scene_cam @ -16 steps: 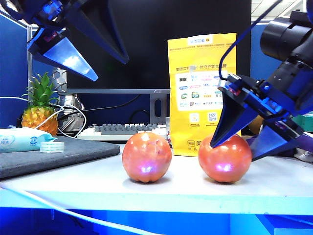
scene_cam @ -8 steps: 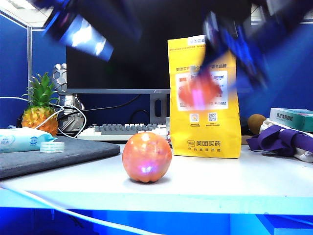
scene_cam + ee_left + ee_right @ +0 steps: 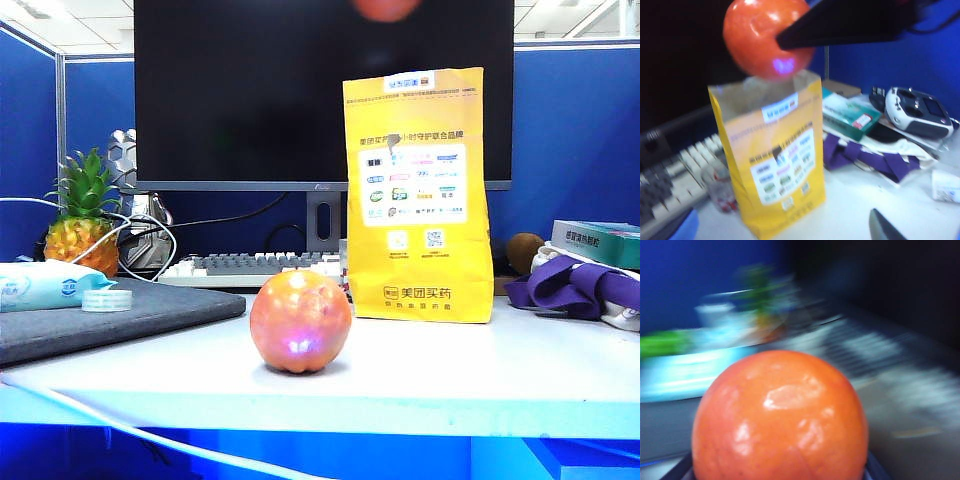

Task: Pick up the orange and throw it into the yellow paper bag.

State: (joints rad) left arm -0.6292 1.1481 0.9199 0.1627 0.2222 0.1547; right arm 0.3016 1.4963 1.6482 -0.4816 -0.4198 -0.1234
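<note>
your right gripper (image 3: 777,475) is clamping the orange (image 3: 766,37) above the yellow paper bag (image 3: 774,162), top of frame, a little right of centre; left gripper's state, hard to tell.

The orange (image 3: 387,8) shows blurred above the yellow paper bag (image 3: 418,195).

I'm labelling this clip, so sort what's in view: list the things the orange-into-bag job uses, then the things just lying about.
In the job: orange, held in the shut right hand over the yellow paper bag; left hand, open, facing the bag.

Lying about: paler orange, pineapple, keyboard, monitor, purple cloth, wipes pack.
</note>
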